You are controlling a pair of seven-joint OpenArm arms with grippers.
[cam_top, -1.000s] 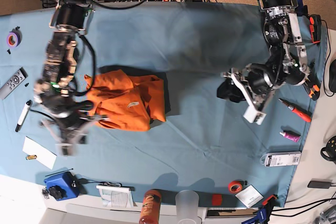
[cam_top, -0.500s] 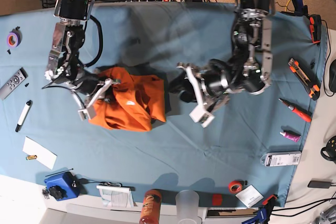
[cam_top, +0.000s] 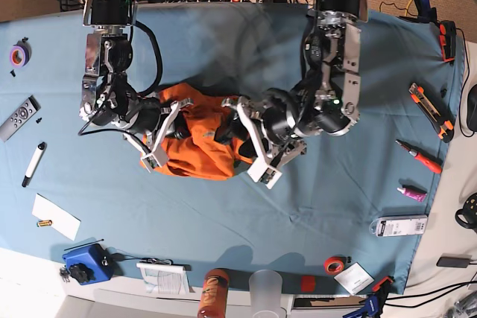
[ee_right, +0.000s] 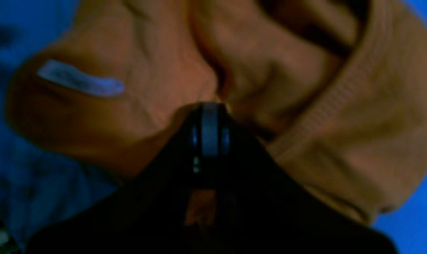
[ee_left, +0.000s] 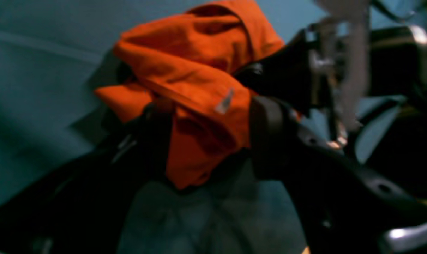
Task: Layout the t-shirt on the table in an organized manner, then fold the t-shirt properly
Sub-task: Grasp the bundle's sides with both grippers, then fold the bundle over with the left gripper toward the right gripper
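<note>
The orange t-shirt (cam_top: 200,147) lies bunched in a heap left of the middle of the teal table (cam_top: 335,206). My right gripper (cam_top: 165,130) is at the heap's left side. In the right wrist view its tips (ee_right: 210,130) meet, pressed into a fold of the shirt (ee_right: 305,88) near the ribbed neckline. My left gripper (cam_top: 250,139) is at the heap's right side. In the left wrist view its dark fingers (ee_left: 266,134) stand apart, with a hanging edge of the shirt (ee_left: 199,88) between them. The rest of the shirt is folded under itself.
A remote (cam_top: 19,117), marker (cam_top: 33,163) and purple tape (cam_top: 19,54) lie at the left edge. A blue box (cam_top: 86,262), orange-capped bottle (cam_top: 212,292) and cup (cam_top: 266,288) stand at the front edge. A cutter (cam_top: 425,102) and red pen (cam_top: 419,156) lie at the right.
Both arms have swung in to the shirt, the right gripper from the front left, the left gripper from the far right. The heap has shifted slightly and bunched tighter between them.
</note>
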